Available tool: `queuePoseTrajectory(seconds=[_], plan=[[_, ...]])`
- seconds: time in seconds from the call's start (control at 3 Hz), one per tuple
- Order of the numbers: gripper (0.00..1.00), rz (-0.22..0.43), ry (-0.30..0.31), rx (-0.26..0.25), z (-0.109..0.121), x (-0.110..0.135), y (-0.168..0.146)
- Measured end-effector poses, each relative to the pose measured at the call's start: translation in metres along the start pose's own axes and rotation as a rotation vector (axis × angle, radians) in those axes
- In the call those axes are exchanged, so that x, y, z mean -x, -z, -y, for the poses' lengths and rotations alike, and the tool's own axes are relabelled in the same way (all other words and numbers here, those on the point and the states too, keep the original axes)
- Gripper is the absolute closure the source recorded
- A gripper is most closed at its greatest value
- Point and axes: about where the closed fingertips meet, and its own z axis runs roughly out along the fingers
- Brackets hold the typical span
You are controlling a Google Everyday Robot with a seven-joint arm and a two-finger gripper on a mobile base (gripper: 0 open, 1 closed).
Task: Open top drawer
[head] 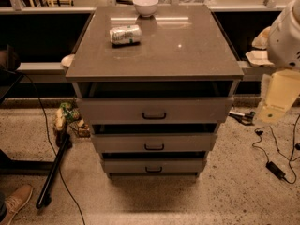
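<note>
In the camera view, the cabinet stands in the middle of the scene, and the top drawer [154, 109] is the widest front, directly under the surface [187, 50]. Its small dark handle [154, 115] sits at the centre of the front. The front seems to lie flush with the cabinet, so I judge that the drawer is not yet pulled out.

The hand [276, 97] is at the right edge of the scene, beside the cabinet's right corner and well apart from the handle. Whether it is open or closed I cannot tell from here, and it holds nothing that I can see. In my judgement the step in hand is the approach. The next move calls for bringing the hand left, in front of the top drawer at the level of the handle, taking the loop, and then pulling straight toward the near side.

Below are the middle drawer [153, 143] and the bottom drawer [153, 166], each with a similar handle, so the hand must not go too low. A can [125, 34] lies on its side on the surface, and a white bowl [145, 5] stands at the far edge. Both are above the path.

On the floor at the right lie cables with a power adapter [275, 169]. At the left lie a dark pole [54, 172] and a shoe [16, 201]. Nothing stands directly before the drawer.
</note>
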Motion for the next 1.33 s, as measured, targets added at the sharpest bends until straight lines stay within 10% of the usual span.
queuePoseTrajectory(seconds=[1.33], plan=[[0.00, 0.137, 0.103, 0.292, -0.055, 0.022, -0.207]])
